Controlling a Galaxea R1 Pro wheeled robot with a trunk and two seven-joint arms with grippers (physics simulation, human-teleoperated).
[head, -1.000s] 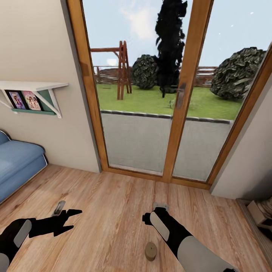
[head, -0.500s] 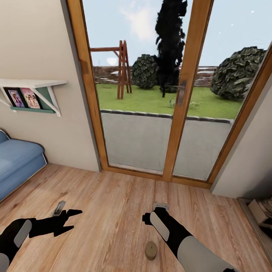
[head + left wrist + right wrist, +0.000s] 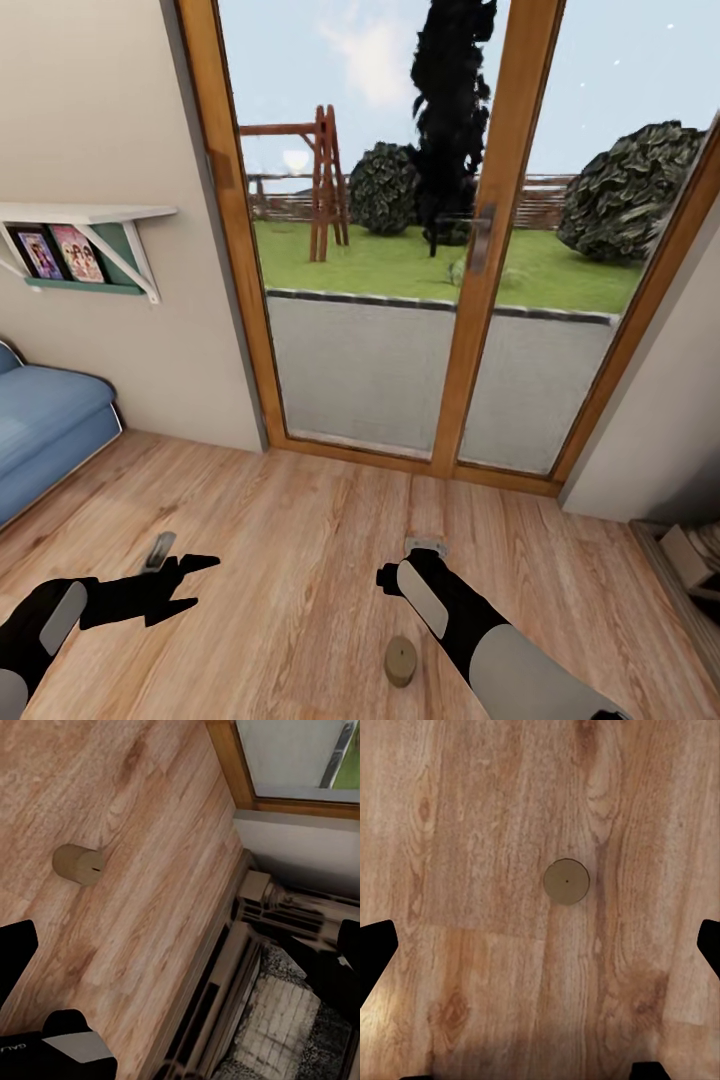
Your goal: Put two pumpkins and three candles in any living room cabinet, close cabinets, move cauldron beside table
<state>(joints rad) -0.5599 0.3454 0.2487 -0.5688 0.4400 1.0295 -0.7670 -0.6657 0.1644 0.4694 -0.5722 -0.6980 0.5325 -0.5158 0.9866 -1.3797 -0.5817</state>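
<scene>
You had the squat olive-grey candle stub (image 3: 401,661) standing on the light wood plank floor (image 3: 300,560), near, just left of your right gripper (image 3: 540,945). That claw hovered directly above it, spread wide and empty, likely lining up a grab. Your left gripper (image 3: 190,578) hung open, holding nothing. The only legible writing was a partial "GAL" on a black arm part.

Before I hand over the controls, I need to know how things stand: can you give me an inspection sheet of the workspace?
Surface: light wood plank floor, bare around the arms.
Job's things: one squat candle upright on the floor, beside the right forearm; also seen from above.
Clutter: small grey object on the floor by the left hand.
Hands: left hand open, empty, above the floor; right hand open, empty, above the candle.
Cables: nothing seen.
Surroundings: glass doors ahead, blue sofa, wall shelf, fireplace.
</scene>
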